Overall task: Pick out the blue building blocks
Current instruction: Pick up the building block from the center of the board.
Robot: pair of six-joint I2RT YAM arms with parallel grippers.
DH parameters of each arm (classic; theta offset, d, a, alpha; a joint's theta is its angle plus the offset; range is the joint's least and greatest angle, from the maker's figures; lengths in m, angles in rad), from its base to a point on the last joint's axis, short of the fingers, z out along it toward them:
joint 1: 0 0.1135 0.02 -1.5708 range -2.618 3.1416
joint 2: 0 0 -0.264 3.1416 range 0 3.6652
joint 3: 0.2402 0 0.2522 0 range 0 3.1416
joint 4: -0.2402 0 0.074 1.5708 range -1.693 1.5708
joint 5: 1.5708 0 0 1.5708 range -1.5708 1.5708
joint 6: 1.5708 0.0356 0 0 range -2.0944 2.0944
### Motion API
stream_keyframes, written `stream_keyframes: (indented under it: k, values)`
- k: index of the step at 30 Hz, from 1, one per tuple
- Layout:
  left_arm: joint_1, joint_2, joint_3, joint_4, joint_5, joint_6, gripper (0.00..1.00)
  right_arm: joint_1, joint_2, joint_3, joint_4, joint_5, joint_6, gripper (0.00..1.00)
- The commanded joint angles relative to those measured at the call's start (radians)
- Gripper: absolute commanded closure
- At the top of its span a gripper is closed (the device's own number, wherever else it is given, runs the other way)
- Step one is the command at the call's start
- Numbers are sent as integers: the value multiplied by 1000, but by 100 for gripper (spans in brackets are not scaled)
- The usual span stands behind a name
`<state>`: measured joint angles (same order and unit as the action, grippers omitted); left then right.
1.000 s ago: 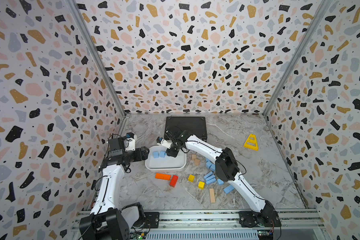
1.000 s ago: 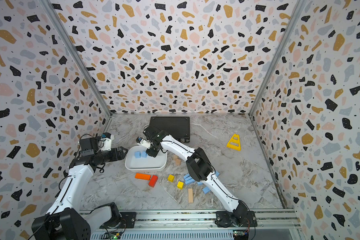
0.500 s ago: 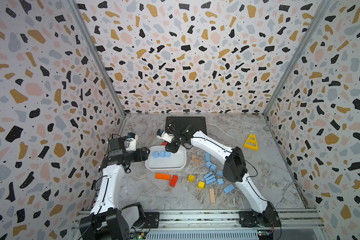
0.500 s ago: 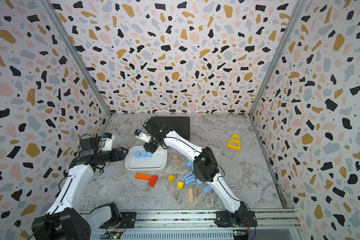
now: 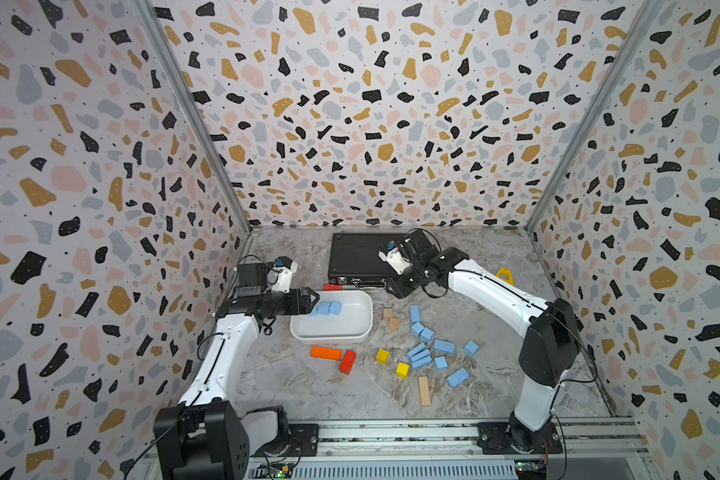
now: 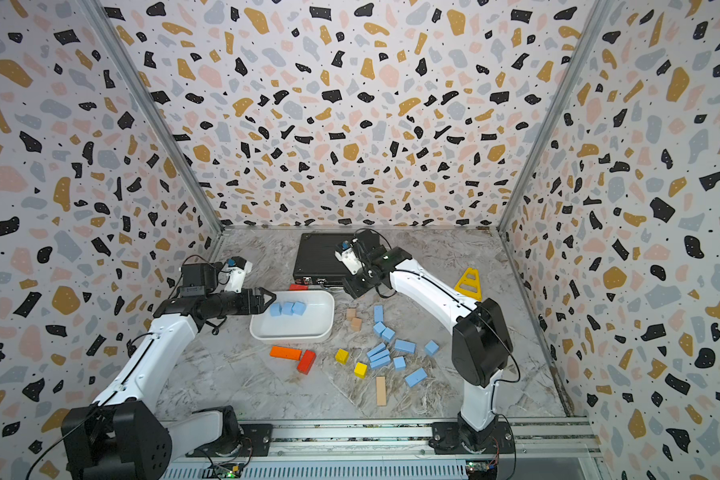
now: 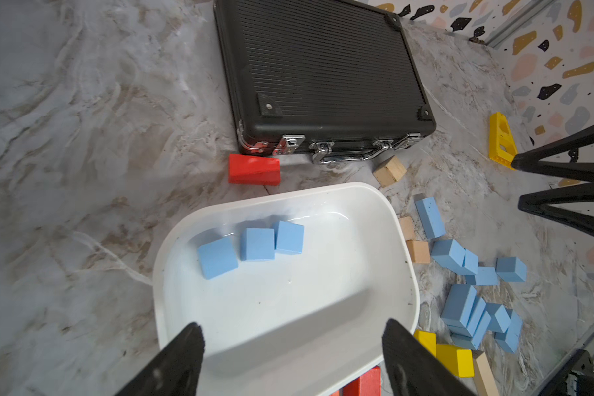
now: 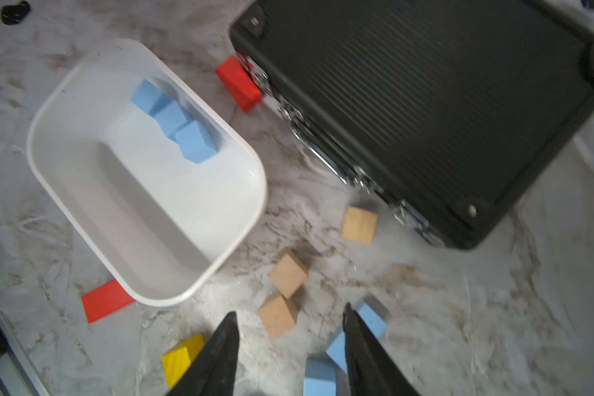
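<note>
Three blue building blocks (image 5: 324, 308) (image 6: 287, 308) lie side by side in the white tray (image 5: 329, 333) (image 6: 292, 335), along its far left side. They also show in both wrist views, blue building blocks (image 7: 256, 244) (image 8: 174, 120). Several more blue blocks (image 5: 422, 353) (image 6: 381, 355) lie loose on the table right of the tray. My left gripper (image 5: 314, 297) (image 7: 292, 339) is wide open and empty over the tray's left rim. My right gripper (image 5: 396, 289) (image 8: 288, 313) is open and empty. It hovers between the case front and the tan cubes.
A black case (image 5: 362, 257) lies shut behind the tray, a red block (image 5: 332, 286) against its front. An orange block (image 5: 326, 352), a red block (image 5: 347, 361), two yellow cubes (image 5: 382, 355), tan cubes (image 5: 391, 319), a tan bar (image 5: 424, 390) and a yellow triangle piece (image 5: 504, 276) lie around.
My right gripper has drawn back from above the tray, rightward to the front of the case. A third blue block now lies in the tray. The left arm has moved a little rightward, over the tray's left rim.
</note>
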<state>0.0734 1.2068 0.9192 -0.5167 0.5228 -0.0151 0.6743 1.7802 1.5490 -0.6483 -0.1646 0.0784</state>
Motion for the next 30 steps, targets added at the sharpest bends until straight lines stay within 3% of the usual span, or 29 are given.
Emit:
stream_keyframes:
  k: [1,5,10,16,19,24,30]
  values:
    - [-56,24,83,-26,-66,-19,18,-51,-127,-114,27,1,131,48]
    - [-123,92,189,-52,-122,-97,22,-139,-237,-278,105,-46,236,48]
    - [-300,216,325,-55,-249,-220,21,-289,-338,-433,199,-132,360,48]
    - [-498,426,513,-76,-392,-341,22,-415,-457,-583,266,-181,415,48]
    - [-597,522,610,-108,-451,-395,24,-447,-522,-649,262,-172,424,48]
    - [-721,663,719,-112,-447,-468,25,-463,-620,-770,303,-185,481,49]
    - [-843,866,892,-218,-555,-564,28,-463,-701,-856,305,-180,519,49]
